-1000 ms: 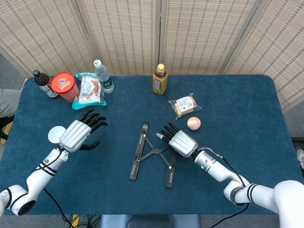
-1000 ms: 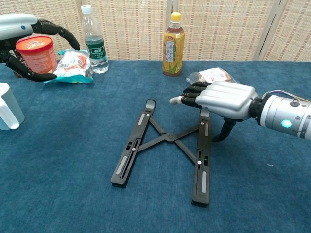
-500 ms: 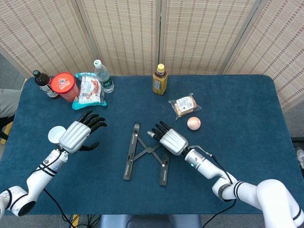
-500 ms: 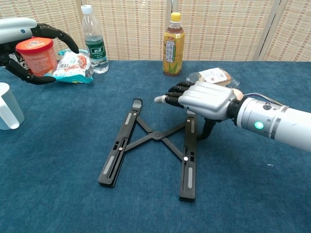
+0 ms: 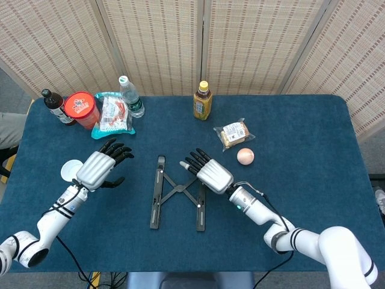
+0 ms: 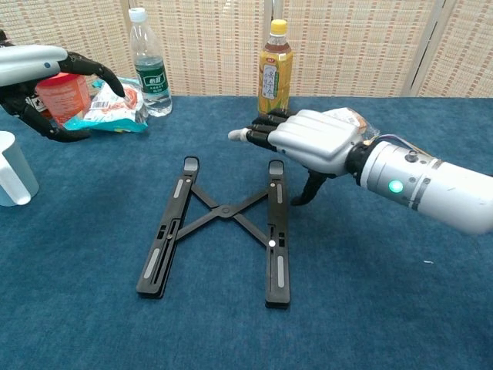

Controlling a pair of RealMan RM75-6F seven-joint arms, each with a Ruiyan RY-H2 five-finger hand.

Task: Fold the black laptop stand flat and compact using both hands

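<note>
The black laptop stand (image 5: 178,188) (image 6: 223,210) lies flat on the blue table, its two rails joined by an X-shaped cross link. My right hand (image 5: 207,171) (image 6: 308,142) hovers over the far end of the right rail (image 6: 276,231), fingers stretched leftward and holding nothing. Its thumb (image 6: 308,189) reaches down just beside that rail's outer edge. My left hand (image 5: 99,168) (image 6: 46,65) hangs in the air well left of the stand, fingers spread and curved, holding nothing. The left rail (image 6: 169,227) lies untouched.
A white cup (image 5: 71,170) (image 6: 14,166) stands by my left hand. Along the back are a dark bottle (image 5: 55,107), red can (image 5: 81,108), snack bag (image 5: 113,114), water bottle (image 5: 129,96) and tea bottle (image 5: 203,100). Packaged bread (image 5: 234,133) and a peach-coloured ball (image 5: 245,156) lie right of the stand.
My right hand has moved left and the stand has slid left with it, its rails now pointing more squarely to the back. The left hand has barely shifted.
</note>
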